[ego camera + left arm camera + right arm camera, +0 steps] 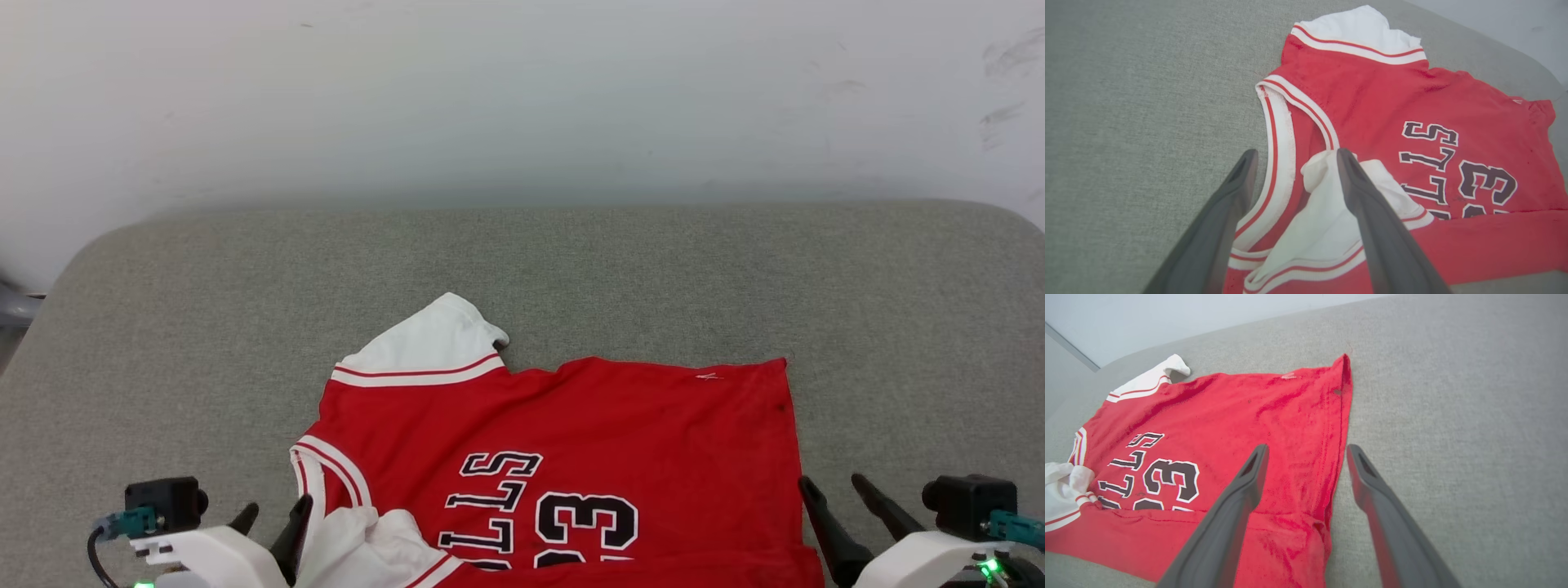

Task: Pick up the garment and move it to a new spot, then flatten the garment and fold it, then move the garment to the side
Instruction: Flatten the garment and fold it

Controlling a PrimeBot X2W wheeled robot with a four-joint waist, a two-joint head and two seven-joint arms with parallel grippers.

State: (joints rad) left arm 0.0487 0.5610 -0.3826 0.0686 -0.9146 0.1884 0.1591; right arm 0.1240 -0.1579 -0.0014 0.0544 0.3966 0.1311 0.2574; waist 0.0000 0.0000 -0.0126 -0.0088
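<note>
The garment [620, 425] is a red shirt with white sleeves and dark lettering, spread on the grey cushioned surface [522, 261], its near edge folded over itself. One white sleeve [433, 339] points away from me; the other is bunched by the neckline. My left gripper [273, 523] is open just left of that bunched sleeve. In the left wrist view the garment [1372, 102] lies under my left gripper [1296, 155], whose open fingers straddle the striped neckline. My right gripper [841, 490] is open at the garment's right hem. In the right wrist view the garment [1249, 412] has its hem between the open fingers of my right gripper [1308, 449].
The grey surface has rounded far corners and ends at a white wall [522, 98]. Bare grey fabric [1453, 416] stretches to the right of the garment and beyond it. A grey object [12, 306] shows at the far left edge.
</note>
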